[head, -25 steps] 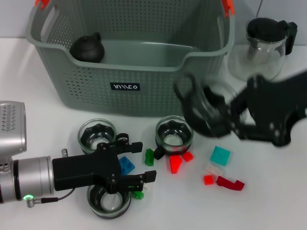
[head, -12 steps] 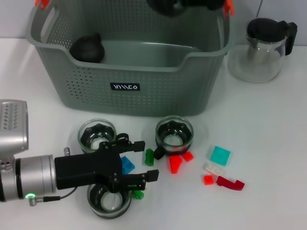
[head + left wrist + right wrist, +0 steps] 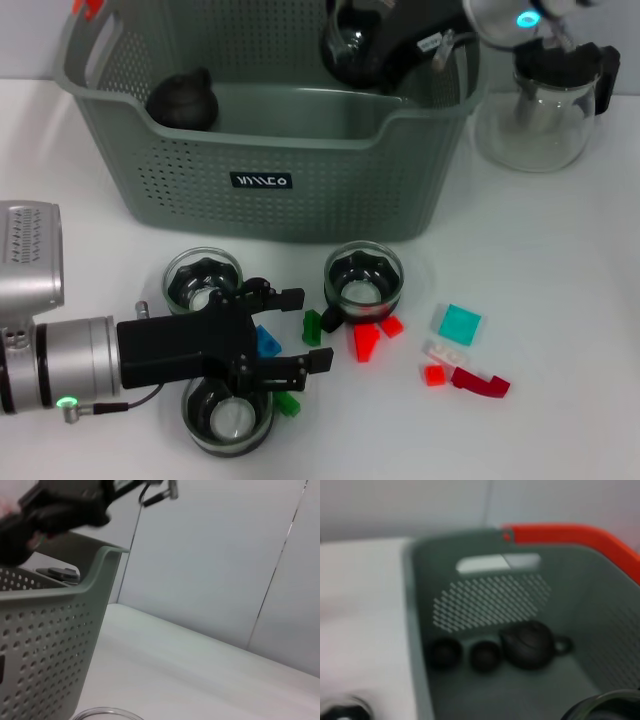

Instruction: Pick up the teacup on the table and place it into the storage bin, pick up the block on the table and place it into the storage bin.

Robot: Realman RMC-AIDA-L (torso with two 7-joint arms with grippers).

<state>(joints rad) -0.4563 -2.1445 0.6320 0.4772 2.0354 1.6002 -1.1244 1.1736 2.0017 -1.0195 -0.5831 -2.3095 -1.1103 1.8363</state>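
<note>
The grey-green storage bin (image 3: 300,150) stands at the back of the table. My right gripper (image 3: 352,48) hangs over the bin's back right part, shut on a glass teacup (image 3: 345,42). The cup's rim shows in the right wrist view (image 3: 605,706). Three more glass teacups (image 3: 363,277) (image 3: 203,280) (image 3: 228,420) stand on the table. My left gripper (image 3: 313,329) is low at the front left, open. A blue block (image 3: 266,342) lies between its fingers, and a green block (image 3: 311,327) lies near the tips.
A black teapot (image 3: 183,100) and two small dark cups (image 3: 445,654) are in the bin. A glass pitcher (image 3: 548,100) stands at the back right. Red (image 3: 365,342), teal (image 3: 459,324), white (image 3: 447,353) and dark red (image 3: 480,381) blocks lie at the front right.
My right gripper carried the teacup from above the table's right side back, and is now over the bin. My left gripper shifted slightly around the blue block.
</note>
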